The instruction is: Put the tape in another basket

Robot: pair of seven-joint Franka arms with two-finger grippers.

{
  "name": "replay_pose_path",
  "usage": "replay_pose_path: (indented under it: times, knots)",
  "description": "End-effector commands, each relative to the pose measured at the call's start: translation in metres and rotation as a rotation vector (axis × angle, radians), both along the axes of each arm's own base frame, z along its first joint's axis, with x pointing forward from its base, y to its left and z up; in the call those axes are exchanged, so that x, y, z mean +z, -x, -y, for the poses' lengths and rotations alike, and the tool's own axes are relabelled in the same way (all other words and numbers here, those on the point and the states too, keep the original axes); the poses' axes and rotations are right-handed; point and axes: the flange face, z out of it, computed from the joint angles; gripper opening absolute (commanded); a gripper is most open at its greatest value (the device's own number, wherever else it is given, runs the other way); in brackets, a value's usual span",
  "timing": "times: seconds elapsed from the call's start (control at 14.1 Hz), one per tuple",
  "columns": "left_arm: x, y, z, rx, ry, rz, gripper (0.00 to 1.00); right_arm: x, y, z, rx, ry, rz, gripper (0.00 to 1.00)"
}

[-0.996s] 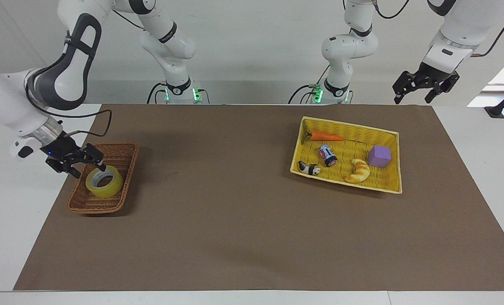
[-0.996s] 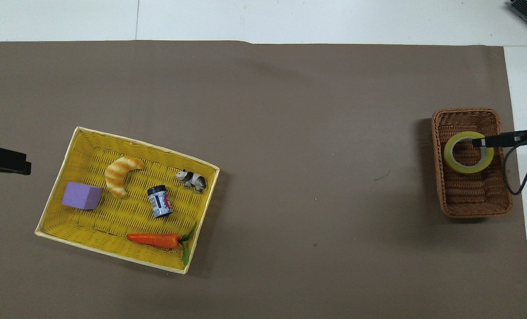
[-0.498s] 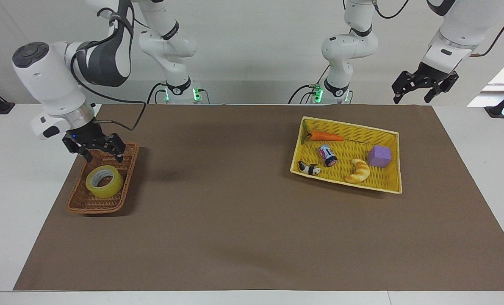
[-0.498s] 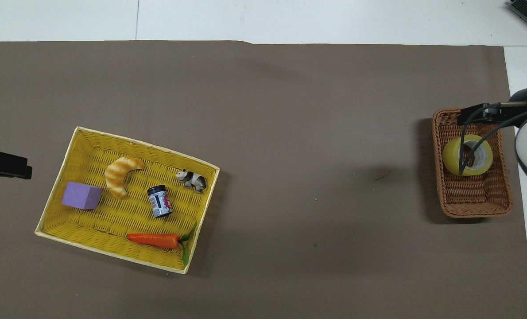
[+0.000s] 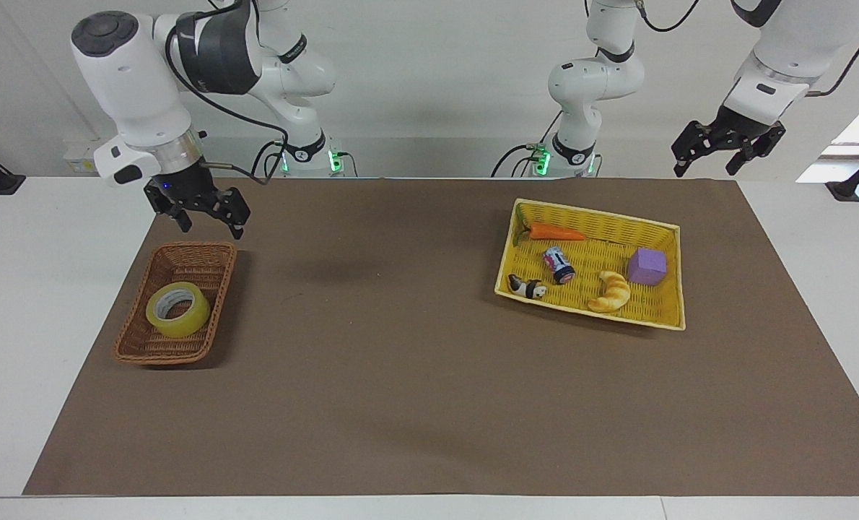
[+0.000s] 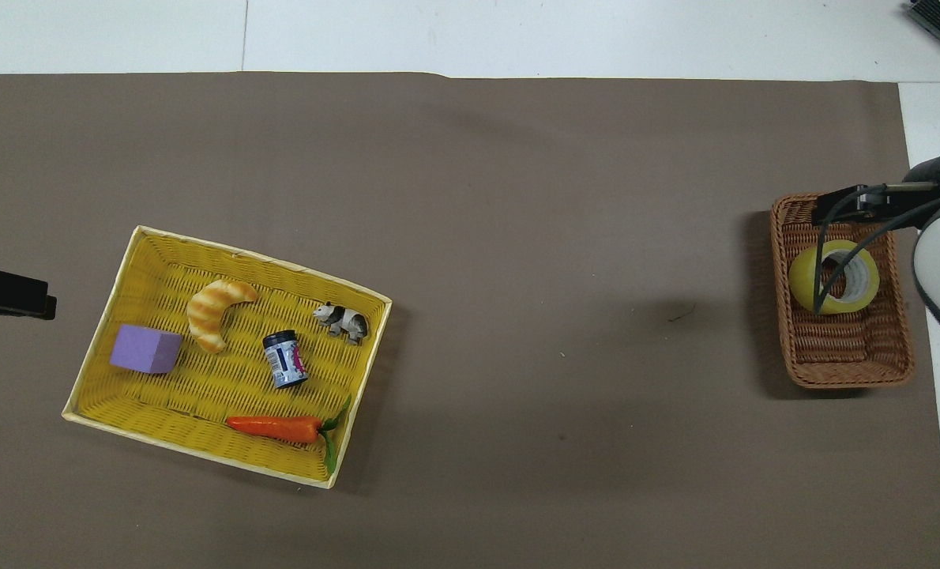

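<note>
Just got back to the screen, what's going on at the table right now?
Nothing is held. The tape lies in the brown wicker basket at the right arm's end. The right gripper, open and empty, hangs above that basket's edge farther from the robots. The left gripper, open, waits above the table's side by the yellow tray, which holds a carrot, can, panda, croissant and purple block.

White arms with dark grey joints, black cables, black jaws.

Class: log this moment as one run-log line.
tape: resting in basket | right tool: open, raised above basket's end away from robots | left tool: open, waiting above mat's side
</note>
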Motion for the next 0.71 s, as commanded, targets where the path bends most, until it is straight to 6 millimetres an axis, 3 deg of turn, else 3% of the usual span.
replay_pose_path:
  times: [0.0,0.14,0.28,0.5,0.64]
  knots:
    - [0.006,0.005,-0.002,0.009,-0.011,-0.001,1.0,0.043,0.036,0.014,-0.043,-0.007,0.002,1.0]
    - [0.006,0.005,-0.002,0.007,-0.011,-0.001,1.0,0.061,0.053,0.013,-0.046,-0.006,0.012,1.0]
    - [0.006,0.005,-0.002,0.009,-0.011,-0.001,1.0,0.063,0.054,0.012,-0.037,-0.005,0.018,1.0]
    - [0.006,0.005,-0.002,0.009,-0.011,-0.001,1.0,0.063,0.054,0.026,-0.047,-0.036,0.01,1.0]
    - [0.006,0.005,-0.002,0.009,-0.011,-0.001,1.0,0.074,0.047,0.028,-0.052,-0.042,-0.008,1.0]
